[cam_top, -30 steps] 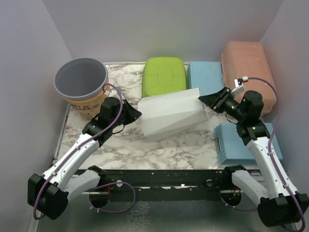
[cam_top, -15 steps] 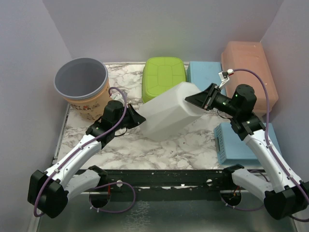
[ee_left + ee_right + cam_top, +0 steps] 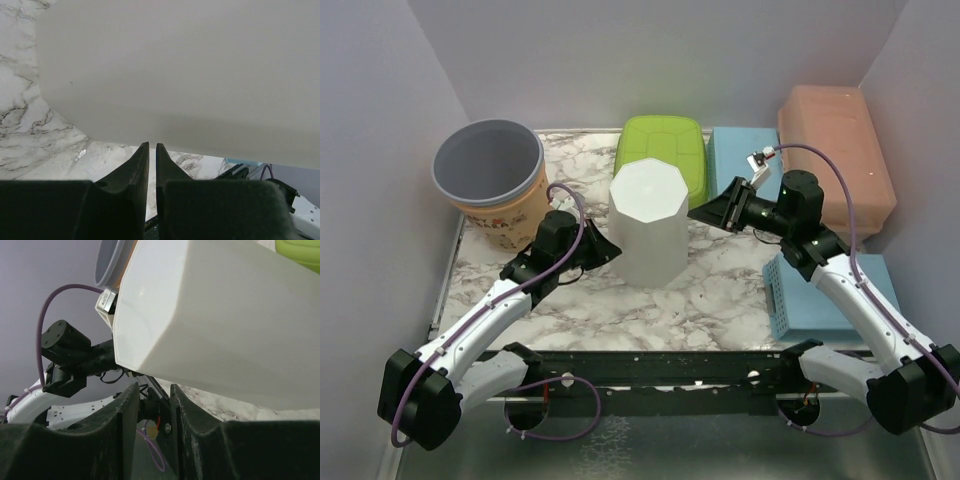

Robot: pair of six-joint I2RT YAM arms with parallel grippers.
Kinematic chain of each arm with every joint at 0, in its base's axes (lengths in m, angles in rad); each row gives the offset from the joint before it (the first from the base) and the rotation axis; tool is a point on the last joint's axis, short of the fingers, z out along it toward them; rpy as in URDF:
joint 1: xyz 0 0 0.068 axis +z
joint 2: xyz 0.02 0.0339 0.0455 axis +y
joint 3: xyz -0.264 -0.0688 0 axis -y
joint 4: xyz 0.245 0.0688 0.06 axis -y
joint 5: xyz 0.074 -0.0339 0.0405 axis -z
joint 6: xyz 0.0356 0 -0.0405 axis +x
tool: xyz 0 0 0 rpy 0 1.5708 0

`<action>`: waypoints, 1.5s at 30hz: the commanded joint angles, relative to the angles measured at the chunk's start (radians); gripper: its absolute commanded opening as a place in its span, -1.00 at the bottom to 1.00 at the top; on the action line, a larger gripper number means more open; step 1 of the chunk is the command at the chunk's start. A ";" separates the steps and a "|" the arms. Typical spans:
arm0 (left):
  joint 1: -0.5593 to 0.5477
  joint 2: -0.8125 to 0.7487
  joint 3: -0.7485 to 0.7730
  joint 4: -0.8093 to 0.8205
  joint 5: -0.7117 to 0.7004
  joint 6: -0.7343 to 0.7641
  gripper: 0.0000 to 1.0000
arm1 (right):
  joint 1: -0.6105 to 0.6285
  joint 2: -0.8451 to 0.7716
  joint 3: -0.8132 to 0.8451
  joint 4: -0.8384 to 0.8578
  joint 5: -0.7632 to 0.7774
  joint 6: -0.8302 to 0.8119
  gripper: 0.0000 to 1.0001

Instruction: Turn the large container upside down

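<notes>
Retracting either arm with a sideways sweep could topple the large white container (image 3: 650,225), which stands base-up on the marble tabletop (image 3: 720,290); a fingertip dragging on its wall would cause this. The left gripper (image 3: 608,248), jaws pressed almost together and empty, has the lower wall just ahead of its tips. The right gripper (image 3: 705,212), jaws slightly spread around nothing, has the opposite wall just beyond its tips; contact cannot be confirmed.

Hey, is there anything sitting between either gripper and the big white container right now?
Nothing visible does. The left gripper is close against the lower left side of the white container. The right gripper points at its right wall across a bare gap. The green box stands behind, out of the way.
</notes>
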 commanded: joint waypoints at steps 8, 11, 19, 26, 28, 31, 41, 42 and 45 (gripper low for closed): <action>-0.002 -0.018 0.019 0.021 -0.007 0.008 -0.77 | 0.019 0.018 0.042 -0.075 0.029 -0.063 -0.20; -0.001 -0.034 0.027 0.019 -0.009 0.004 -0.72 | 0.019 -0.033 0.079 -0.157 0.146 -0.123 -0.13; -0.001 -0.094 0.026 -0.006 -0.061 -0.017 -0.21 | 0.019 -0.140 0.118 -0.307 0.517 -0.230 0.50; -0.001 -0.121 0.050 -0.065 -0.103 -0.001 0.13 | 0.019 -0.081 0.011 -0.231 0.332 -0.094 0.65; -0.001 -0.135 0.050 -0.072 -0.116 -0.005 0.19 | 0.019 -0.063 -0.028 -0.151 0.248 -0.044 0.66; -0.001 -0.153 0.052 -0.083 -0.129 -0.008 0.22 | 0.019 -0.033 -0.028 -0.099 0.181 -0.024 0.67; -0.001 -0.178 0.114 -0.142 -0.161 0.027 0.36 | 0.019 -0.097 0.018 -0.001 0.303 -0.079 0.69; -0.001 -0.178 0.116 -0.145 -0.166 0.031 0.39 | 0.019 -0.078 0.041 -0.012 0.306 -0.084 0.69; -0.001 -0.182 0.119 -0.155 -0.180 0.037 0.43 | 0.019 0.046 0.163 -0.148 0.273 -0.129 0.70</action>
